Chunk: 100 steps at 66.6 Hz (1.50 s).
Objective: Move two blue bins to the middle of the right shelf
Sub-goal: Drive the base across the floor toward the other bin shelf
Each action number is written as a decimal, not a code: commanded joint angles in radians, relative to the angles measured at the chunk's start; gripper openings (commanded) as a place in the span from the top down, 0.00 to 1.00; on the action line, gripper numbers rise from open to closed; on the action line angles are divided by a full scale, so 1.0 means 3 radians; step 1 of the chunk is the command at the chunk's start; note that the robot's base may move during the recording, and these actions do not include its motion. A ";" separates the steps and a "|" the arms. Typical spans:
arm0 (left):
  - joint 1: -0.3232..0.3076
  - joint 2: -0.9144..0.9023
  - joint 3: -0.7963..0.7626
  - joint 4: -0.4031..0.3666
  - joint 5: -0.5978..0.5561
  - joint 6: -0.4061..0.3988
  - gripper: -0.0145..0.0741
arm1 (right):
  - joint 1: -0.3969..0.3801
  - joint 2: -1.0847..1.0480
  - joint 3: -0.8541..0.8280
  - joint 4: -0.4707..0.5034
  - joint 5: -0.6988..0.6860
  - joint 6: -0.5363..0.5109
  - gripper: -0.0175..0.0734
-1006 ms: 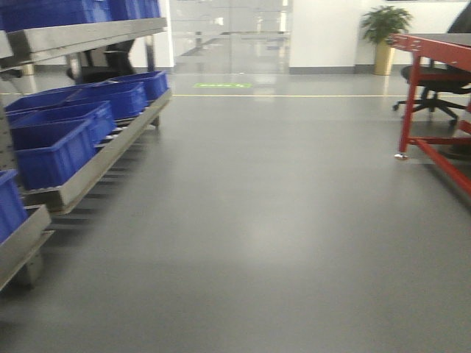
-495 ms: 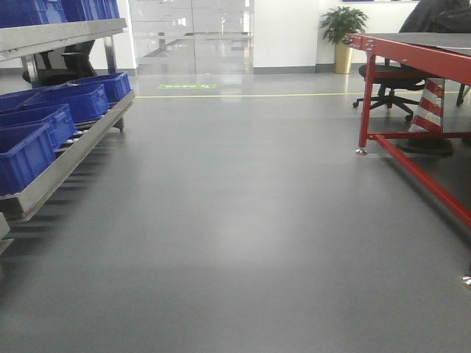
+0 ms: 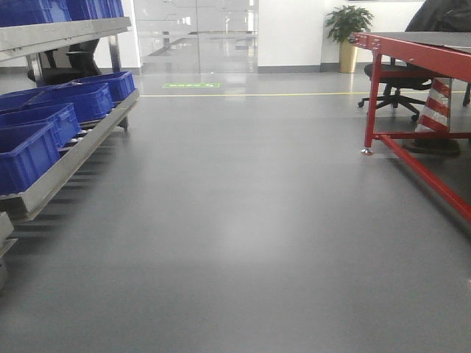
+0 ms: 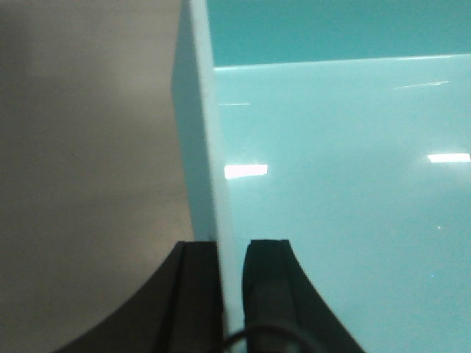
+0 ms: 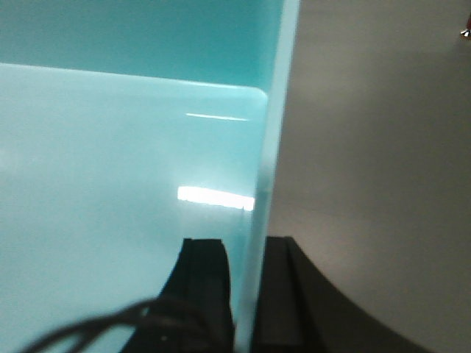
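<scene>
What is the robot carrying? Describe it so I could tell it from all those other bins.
Forget the metal rack on the left with its dark royal-blue bins. Look at the robot's arms: the left gripper and right gripper each pinch a thin wall of a pale cyan bin. Smooth, glossy and plain, it is far lighter than those.

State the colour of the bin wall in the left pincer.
Pale cyan; the bin wall shows best in left wrist view.
</scene>
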 commanded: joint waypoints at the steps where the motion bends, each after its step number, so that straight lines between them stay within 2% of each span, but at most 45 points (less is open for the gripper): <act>1: -0.0024 -0.0053 -0.0045 -0.0214 -0.0141 0.0052 0.96 | -0.0003 -0.0026 -0.0034 0.0013 -0.0164 -0.0053 0.97; 100: -0.0024 -0.0053 -0.0045 -0.0214 -0.0141 0.0052 0.96 | -0.0003 -0.0026 -0.0034 0.0013 -0.0164 -0.0053 0.97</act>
